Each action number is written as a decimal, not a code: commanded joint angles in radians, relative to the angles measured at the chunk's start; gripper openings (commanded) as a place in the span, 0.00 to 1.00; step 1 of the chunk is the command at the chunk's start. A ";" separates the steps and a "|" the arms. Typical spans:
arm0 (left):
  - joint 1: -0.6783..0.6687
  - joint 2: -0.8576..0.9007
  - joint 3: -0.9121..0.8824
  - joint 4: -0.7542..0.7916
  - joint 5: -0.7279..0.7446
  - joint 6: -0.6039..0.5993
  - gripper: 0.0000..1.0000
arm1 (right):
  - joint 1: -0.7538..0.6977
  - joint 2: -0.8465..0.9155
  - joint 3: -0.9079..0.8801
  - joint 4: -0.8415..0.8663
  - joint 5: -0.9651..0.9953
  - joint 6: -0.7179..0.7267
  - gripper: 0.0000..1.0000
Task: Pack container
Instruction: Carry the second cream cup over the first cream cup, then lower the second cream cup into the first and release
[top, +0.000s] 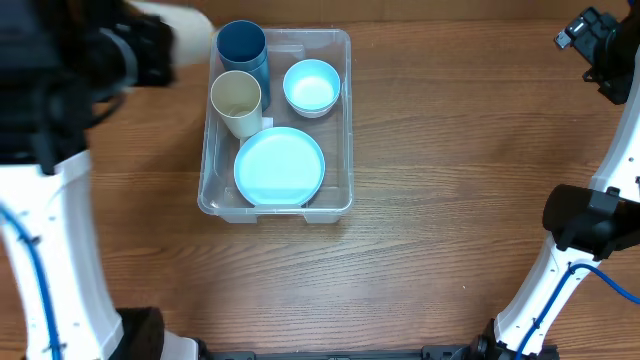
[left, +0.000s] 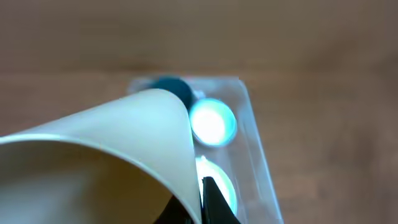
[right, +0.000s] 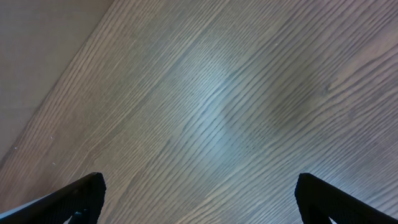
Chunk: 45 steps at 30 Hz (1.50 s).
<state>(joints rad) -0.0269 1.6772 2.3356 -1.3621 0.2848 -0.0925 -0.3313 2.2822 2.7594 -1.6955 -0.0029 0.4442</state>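
Small white label (top: 268, 122) on container (top: 349, 120) base, unreadable. Container at ten o'clock from desk (top: 450, 200) centre. Left jaws pinched together on cream cup (left: 112, 149) wall. Right jaws wide apart over the desk, touching nothing.

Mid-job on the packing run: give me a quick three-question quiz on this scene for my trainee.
1. Fill in: the right end effector hangs ___ over bare table.
2. What does the left end effector grip? A) a cream cup B) a spoon C) nothing
3. True or false: the light blue plate lies inside the container.

Key: 1 open; 2 A; 3 true.
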 joint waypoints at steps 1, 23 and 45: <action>-0.139 0.071 -0.008 -0.064 -0.230 0.056 0.04 | 0.003 -0.040 0.022 0.002 0.002 0.000 1.00; -0.204 0.277 -0.008 -0.044 -0.211 0.071 0.04 | 0.003 -0.040 0.022 0.003 0.002 0.000 1.00; -0.202 0.140 -0.008 -0.103 -0.487 0.066 0.75 | 0.003 -0.040 0.022 0.003 0.002 0.000 1.00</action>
<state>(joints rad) -0.2276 1.9305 2.3268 -1.4490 -0.1665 -0.0246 -0.3313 2.2822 2.7594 -1.6951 -0.0032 0.4438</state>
